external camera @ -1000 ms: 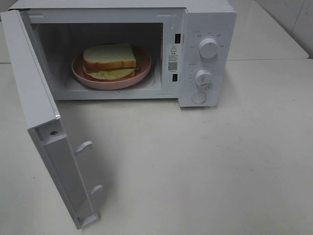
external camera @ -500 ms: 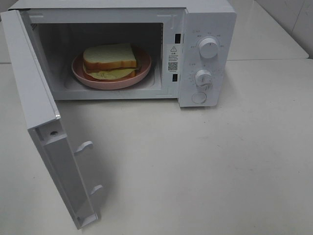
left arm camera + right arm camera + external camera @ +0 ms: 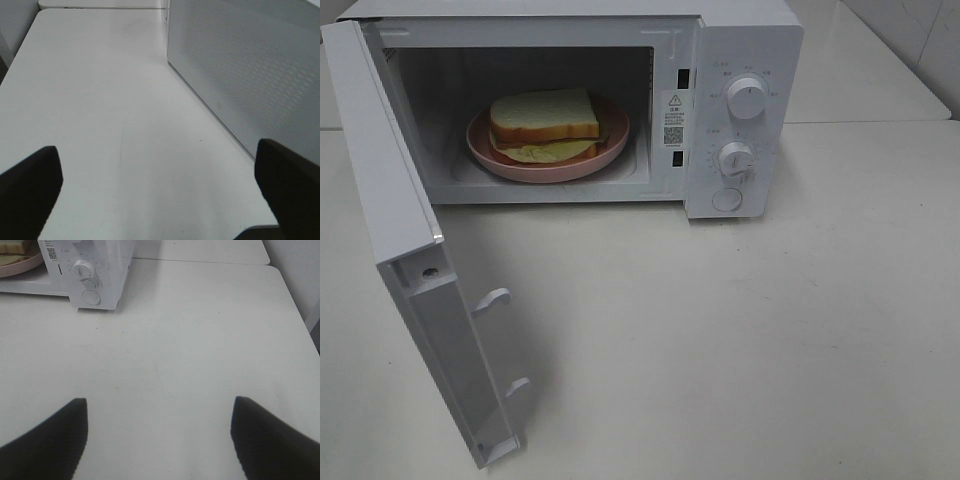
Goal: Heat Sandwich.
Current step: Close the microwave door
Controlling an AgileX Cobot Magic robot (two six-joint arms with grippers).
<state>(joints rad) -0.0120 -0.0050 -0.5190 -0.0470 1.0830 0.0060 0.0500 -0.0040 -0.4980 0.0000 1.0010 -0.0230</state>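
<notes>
White table (image 3: 770,330) across the whole view, bearing microwave (image 3: 520,28) at the back. Door (image 3: 390,200) swung fully open on the left side, latch hooks showing on its inner face. Inside the cavity, resting on the floor: pink plate (image 3: 615,148), and lying flat on it, sandwich (image 3: 542,115), yellow filling peeking out at the front edge. Loading therefore looks done.

Left to do, by judgement: shut door, then turn knobs (image 3: 747,99) on the right-hand panel to start heating. Roughly halfway, then: food in place, door and controls not yet dealt with.

Neither arm visible from above. Left gripper (image 3: 157,185) hovers over bare table beside what looks like the door's dotted outer face, jaws spread wide, holding nothing. Right gripper (image 3: 159,435) hovers over table out in front of the panel, well apart from microwave, jaws likewise wide and empty. Door nearest the left gripper, so a push from that side seems the likely next move.
</notes>
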